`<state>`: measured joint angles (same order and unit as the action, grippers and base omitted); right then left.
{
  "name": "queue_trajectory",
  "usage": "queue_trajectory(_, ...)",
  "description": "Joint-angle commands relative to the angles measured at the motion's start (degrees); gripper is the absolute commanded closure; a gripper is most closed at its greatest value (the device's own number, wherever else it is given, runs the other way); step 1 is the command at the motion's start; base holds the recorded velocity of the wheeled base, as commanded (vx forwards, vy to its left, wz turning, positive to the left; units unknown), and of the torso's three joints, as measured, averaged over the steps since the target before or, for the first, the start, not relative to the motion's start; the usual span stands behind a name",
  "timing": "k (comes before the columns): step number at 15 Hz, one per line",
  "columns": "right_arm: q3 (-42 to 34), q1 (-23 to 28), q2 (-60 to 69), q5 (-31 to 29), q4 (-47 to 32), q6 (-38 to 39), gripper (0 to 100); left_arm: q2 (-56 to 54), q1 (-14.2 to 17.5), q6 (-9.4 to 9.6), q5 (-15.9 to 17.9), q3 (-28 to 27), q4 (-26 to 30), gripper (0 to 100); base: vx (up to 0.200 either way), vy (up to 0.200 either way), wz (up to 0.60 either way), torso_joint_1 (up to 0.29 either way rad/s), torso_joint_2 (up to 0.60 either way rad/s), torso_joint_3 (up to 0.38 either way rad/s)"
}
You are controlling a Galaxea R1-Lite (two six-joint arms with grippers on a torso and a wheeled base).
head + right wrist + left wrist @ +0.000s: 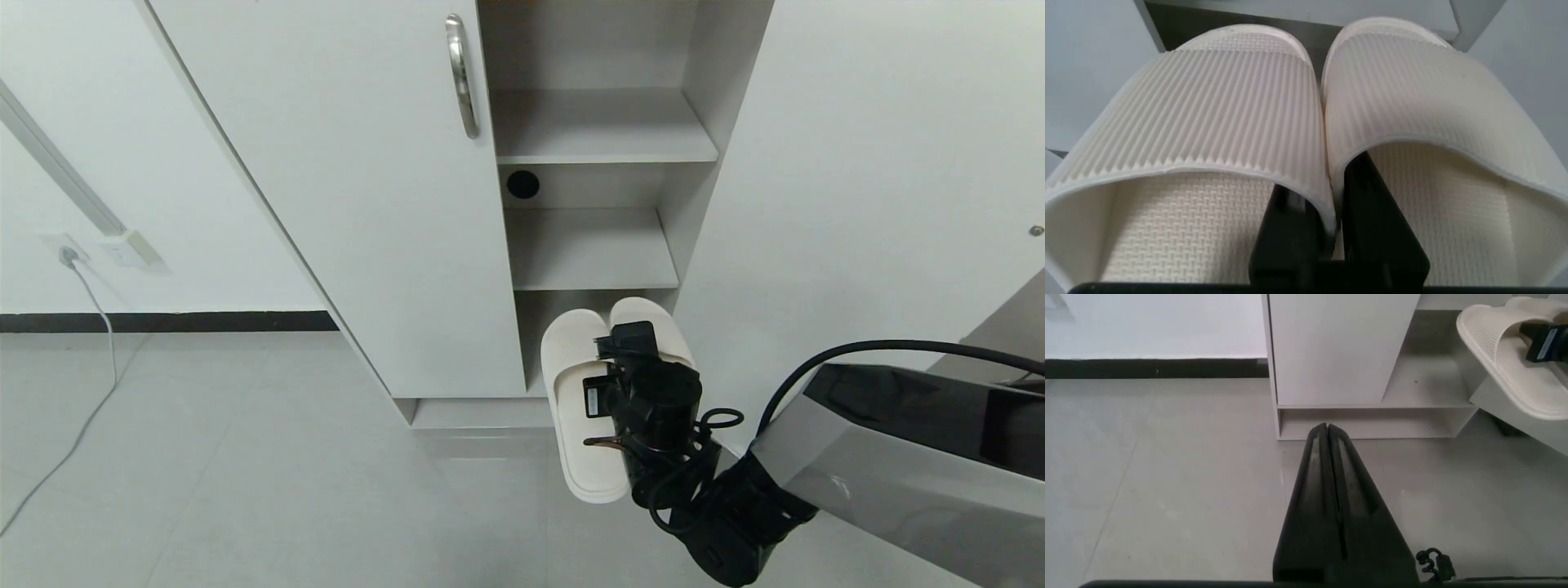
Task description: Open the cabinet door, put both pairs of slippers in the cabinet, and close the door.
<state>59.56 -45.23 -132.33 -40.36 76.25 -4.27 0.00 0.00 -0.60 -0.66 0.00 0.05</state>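
Head view: the cabinet [343,245] fills the upper middle of the frame. Its closed door [367,163] carries a metal handle [462,75] along its right edge. The open door [857,204] stands as a broad white panel on the right. Between them the opening shows an upper shelf [600,126], a middle shelf [589,249] and, below those, the bottom compartment [529,343]. Just below centre, the right gripper [624,347] holds a cream pair of slippers [571,384] side by side. Their toes point at the bottom compartment, close under the front edge of the middle shelf. I cannot tell whether the toes have crossed the cabinet's front edge. Grey floor [245,474] lies open across the lower left. A cable [90,392] runs from a wall socket [67,253] at the far left.

Left wrist view: the left gripper [1327,437] has its fingers pressed flat together with nothing between them. It hangs over bare floor [1167,482], aimed at the cabinet's base edge. The pair of slippers [1503,351] hangs in the air near the bottom compartment [1429,384].

Right wrist view: the right gripper [1331,245] pinches the two touching inner walls of the pair of slippers [1208,122], one finger [1286,237] inside each slipper. The ribbed straps meet edge to edge.
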Motion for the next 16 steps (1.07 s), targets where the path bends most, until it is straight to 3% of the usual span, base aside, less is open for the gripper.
queue_trajectory(1,0.1,0.1,-0.2,0.0,0.0,0.0,100,0.1,0.0,-0.02,0.0,0.0,0.0,100,0.2,0.0,0.0,-0.002,0.0,0.007)
queue_trajectory(16,0.1,0.0,2.6,-0.1,0.0,-0.1,100,0.1,0.0,-0.46,-0.2,0.0,0.0,100,0.013,0.0,0.0,0.0,0.0,0.0)
